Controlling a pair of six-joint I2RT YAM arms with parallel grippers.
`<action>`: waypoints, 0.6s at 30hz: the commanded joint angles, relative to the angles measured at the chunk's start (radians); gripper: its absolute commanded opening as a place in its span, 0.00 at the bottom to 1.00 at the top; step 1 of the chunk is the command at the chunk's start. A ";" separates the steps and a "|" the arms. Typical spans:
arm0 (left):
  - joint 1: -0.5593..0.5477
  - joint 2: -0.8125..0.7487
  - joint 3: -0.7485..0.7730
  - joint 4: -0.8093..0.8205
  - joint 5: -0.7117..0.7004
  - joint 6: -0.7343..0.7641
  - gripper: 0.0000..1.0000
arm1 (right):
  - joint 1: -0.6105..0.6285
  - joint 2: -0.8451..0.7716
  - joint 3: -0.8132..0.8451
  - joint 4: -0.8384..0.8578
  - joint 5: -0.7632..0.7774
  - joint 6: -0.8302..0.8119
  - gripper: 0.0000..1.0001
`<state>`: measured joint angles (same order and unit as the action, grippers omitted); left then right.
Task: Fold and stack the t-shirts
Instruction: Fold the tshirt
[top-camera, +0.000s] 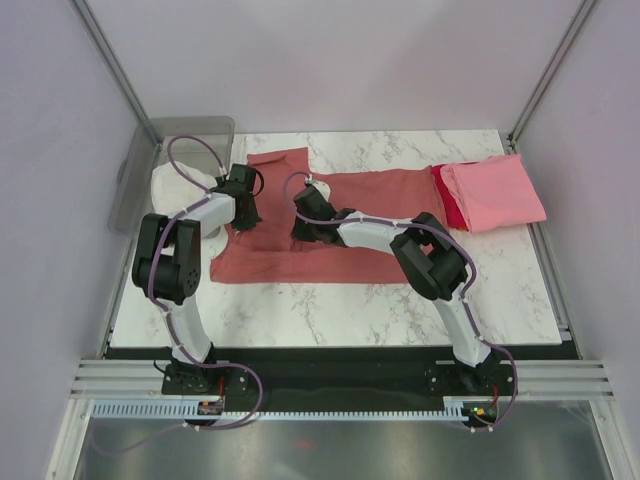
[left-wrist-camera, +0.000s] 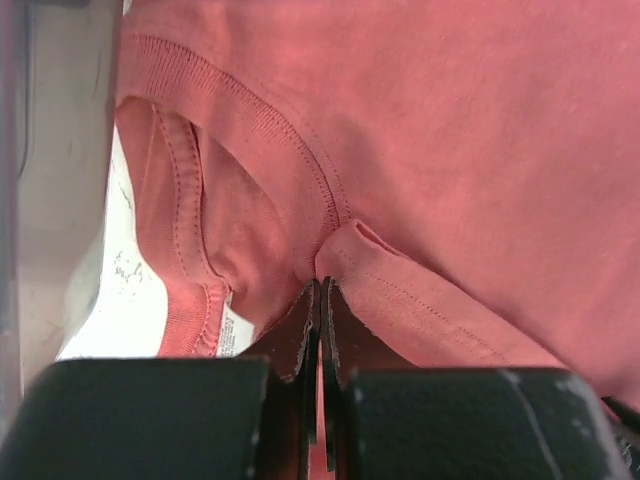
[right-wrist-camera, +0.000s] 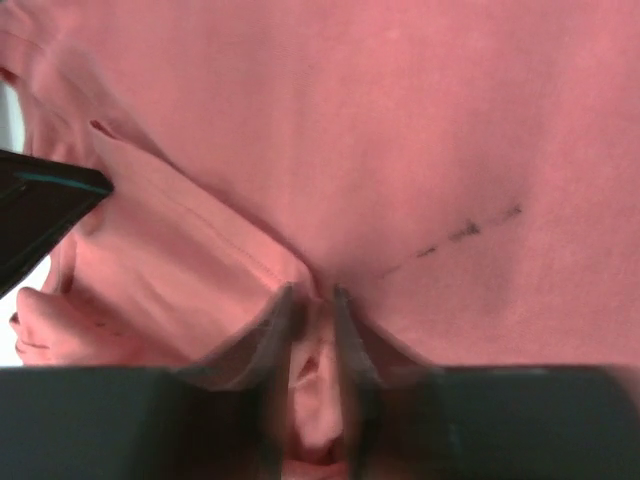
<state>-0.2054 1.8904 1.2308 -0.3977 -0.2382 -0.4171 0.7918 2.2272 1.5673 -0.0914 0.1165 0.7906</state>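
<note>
The dusty salmon-red t-shirt (top-camera: 262, 256) lies spread across the marble table (top-camera: 330, 310), with both grippers down on its left part. My left gripper (top-camera: 243, 214) is shut on a pinched fold of the shirt (left-wrist-camera: 450, 150) beside the ribbed collar (left-wrist-camera: 250, 120); the jaws (left-wrist-camera: 322, 286) meet with cloth between them. My right gripper (top-camera: 303, 228) sits a little to its right; its jaws (right-wrist-camera: 312, 296) stand slightly apart, with a loose fold of the shirt (right-wrist-camera: 400, 130) lying in the gap. At the far right a folded light pink t-shirt (top-camera: 497, 194) rests on a bright red one (top-camera: 446, 192).
A clear plastic bin (top-camera: 186, 134) stands at the table's far left corner with white cloth (top-camera: 176, 185) inside it. A white care label (left-wrist-camera: 236, 330) shows inside the collar. A dark part (right-wrist-camera: 40, 210) shows at the left edge of the right wrist view. Grey walls close the sides.
</note>
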 joint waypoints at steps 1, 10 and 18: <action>-0.003 -0.013 0.007 -0.012 -0.047 0.014 0.02 | 0.007 -0.011 -0.001 0.012 -0.009 -0.004 0.35; -0.003 -0.103 -0.017 -0.010 -0.075 0.015 0.15 | 0.012 -0.073 -0.041 0.015 0.035 -0.017 0.32; -0.003 -0.155 -0.031 -0.007 -0.079 0.020 0.33 | 0.029 -0.104 -0.050 0.015 0.064 -0.031 0.33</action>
<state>-0.2054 1.7828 1.2037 -0.4168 -0.2878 -0.4171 0.8101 2.1788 1.5177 -0.0772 0.1566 0.7761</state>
